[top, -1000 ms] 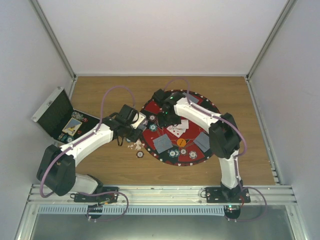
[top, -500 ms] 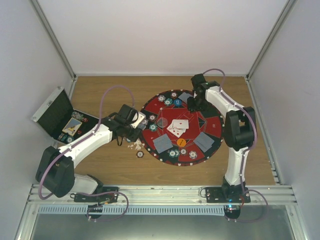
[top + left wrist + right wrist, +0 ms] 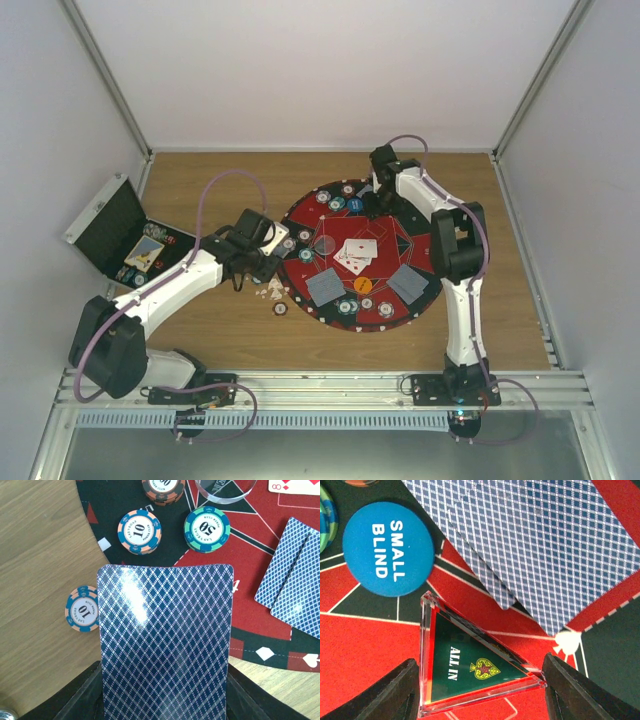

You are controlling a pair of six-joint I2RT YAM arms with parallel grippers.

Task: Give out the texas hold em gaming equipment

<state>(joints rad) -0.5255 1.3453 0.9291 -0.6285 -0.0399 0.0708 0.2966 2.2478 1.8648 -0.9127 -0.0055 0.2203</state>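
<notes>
While clamped by its near edge in the half-open left gripper (image 3: pixel 165 702), hangs face down over the left rim of the mat (image 3: pixel 245 625), poised for dealing there: playing card (image 3: pixel 165 640), glossy blue diamond-patterned back, rounded corners. At the mat's far side, right gripper (image 3: pixel 480 690): jaws wide, seemingly pinching the triangular ALL IN marker (image 3: pixel 470 665) beside the SMALL BLIND disc (image 3: pixel 387 547) and two face-down cards (image 3: pixel 545 545).

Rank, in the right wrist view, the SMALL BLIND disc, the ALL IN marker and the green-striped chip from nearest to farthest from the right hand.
1. ALL IN marker, held between the fingers of the right hand.
2. SMALL BLIND disc, upper left.
3. green-striped chip, far left edge.
</notes>
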